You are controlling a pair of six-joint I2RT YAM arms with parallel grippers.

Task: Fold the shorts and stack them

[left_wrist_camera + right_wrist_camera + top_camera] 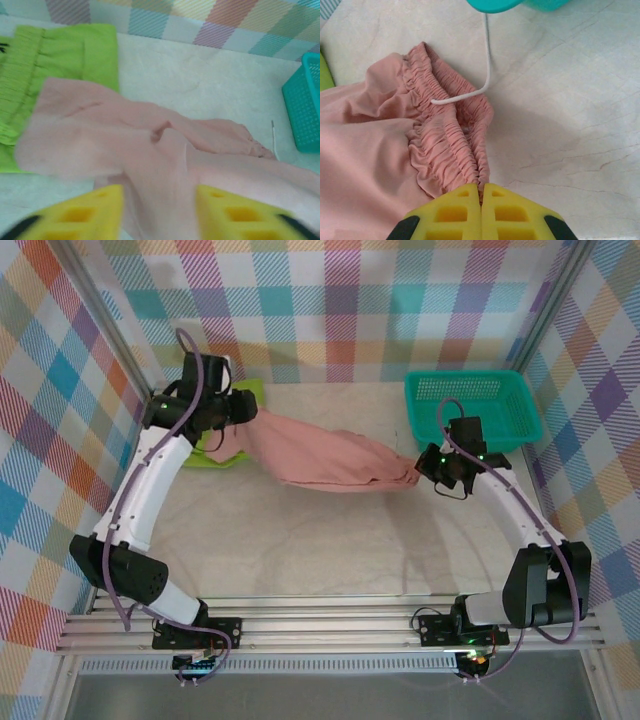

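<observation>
The salmon pink shorts (320, 460) hang stretched between my two grippers across the back of the table. My right gripper (481, 186) is shut on the gathered waistband of the pink shorts (445, 145), at their right end (425, 468). My left gripper (159, 200) is at their left end (245, 410). Its yellow fingers (100, 210) stand apart, and a fold of the pink shorts (100, 135) runs between them. The lime green shorts (222, 455) lie flat at the back left, partly under the pink pair (65, 50).
A teal mesh basket (470, 405) stands at the back right, close to my right gripper, its corner in the wrist views (305, 105). A white drawstring (487, 65) trails from the waistband toward the basket. Checked walls close in the table on three sides.
</observation>
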